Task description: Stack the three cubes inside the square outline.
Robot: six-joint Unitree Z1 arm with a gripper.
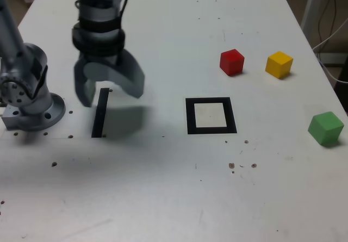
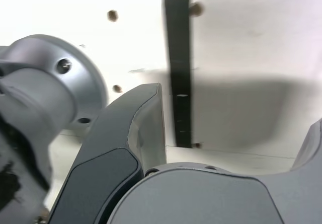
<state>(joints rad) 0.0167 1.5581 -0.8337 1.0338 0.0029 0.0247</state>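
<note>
Gripper [image 1: 109,95] hangs over black strip [image 1: 100,113] near arm base [image 1: 32,109], jaws spread wide, nothing between them. Wrist view: 1 dark finger [image 2: 143,118] beside strip [image 2: 179,73], other finger only partly in view at picture edge — probably clear of desk [image 1: 163,198].

3 cubes on desk, all apart from gripper. Red cube [image 1: 232,62] and yellow cube [image 1: 279,64] side by side, beyond square outline [image 1: 210,116]. Green cube [image 1: 325,128] toward exterior view's right of outline. Outline centre bare — no cube touching it.
</note>
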